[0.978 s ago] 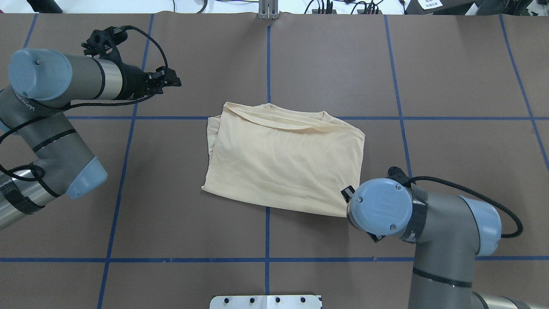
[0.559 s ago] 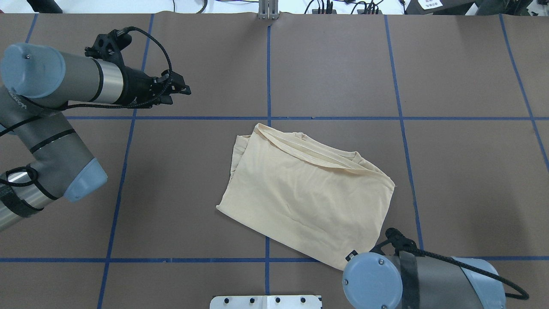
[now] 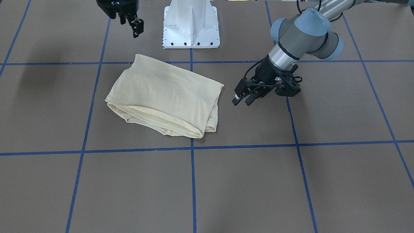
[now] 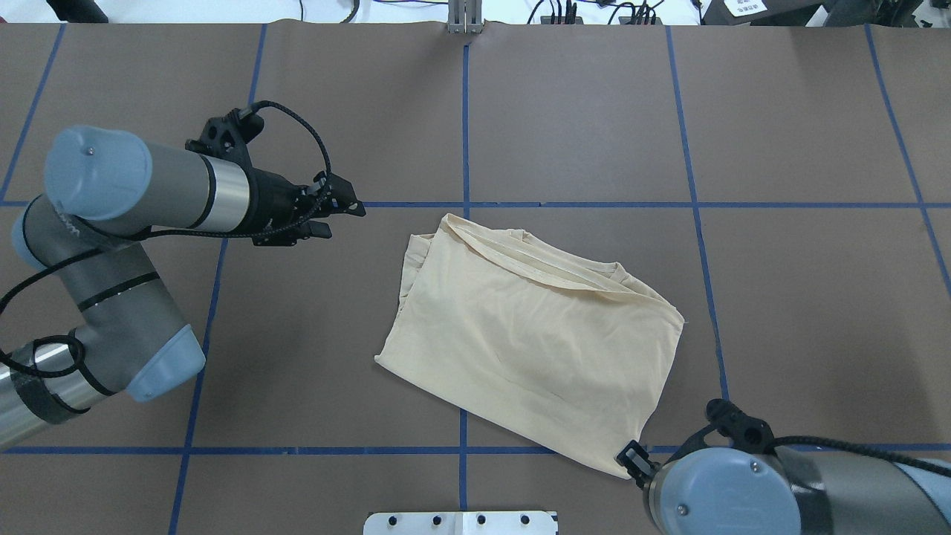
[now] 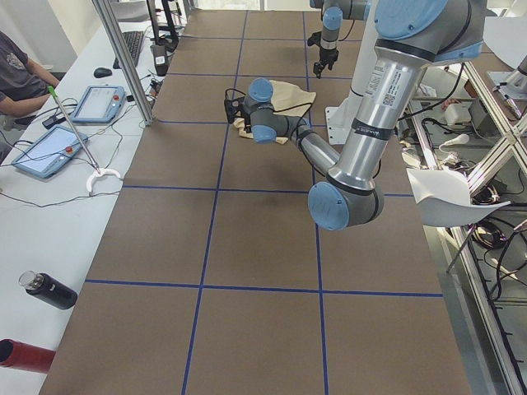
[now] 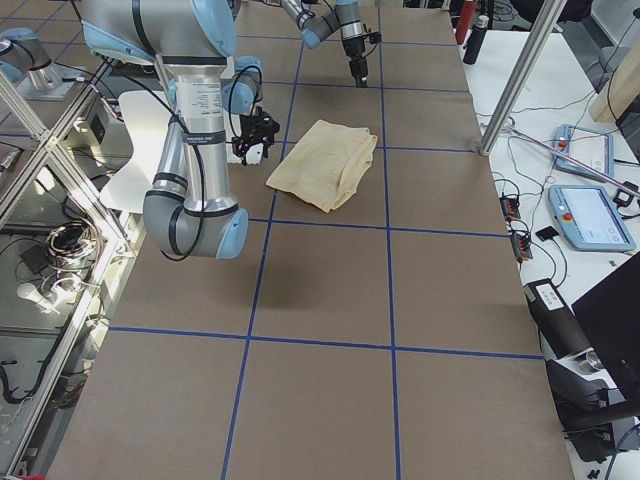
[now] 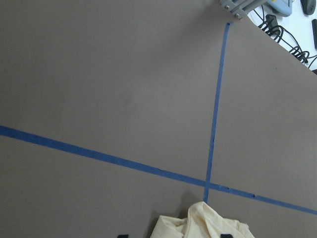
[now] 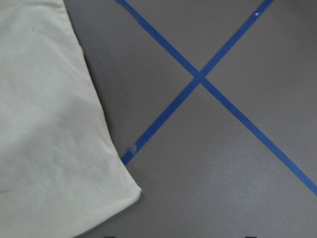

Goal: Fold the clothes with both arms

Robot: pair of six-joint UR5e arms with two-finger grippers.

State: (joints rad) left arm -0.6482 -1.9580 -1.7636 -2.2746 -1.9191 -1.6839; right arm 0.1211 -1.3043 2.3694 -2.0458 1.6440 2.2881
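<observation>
The pale cream-yellow shirt (image 4: 527, 334) lies folded in a skewed rectangle at the table's middle, with its neck edge on the far side (image 3: 165, 94). No print shows. My left gripper (image 4: 336, 217) hovers open a short way off the shirt's left edge, pointing at it (image 3: 242, 99). The left wrist view catches only the shirt's top corner (image 7: 208, 223). My right gripper (image 3: 131, 27) hangs open above the shirt's near right corner (image 8: 49, 124) with no cloth between its fingers. In the overhead view that gripper is mostly hidden under its own wrist.
Blue tape lines (image 4: 464, 148) divide the brown table into squares. The white pedestal (image 3: 190, 26) stands at the robot's edge, just behind the shirt. A person, tablets (image 5: 49, 152) and a metal post (image 5: 123, 62) are beside the far long edge.
A second ago the right gripper dragged the shirt toward the robot and turned it, then let go and pulled back. The left gripper has moved closer to the shirt's left edge.
</observation>
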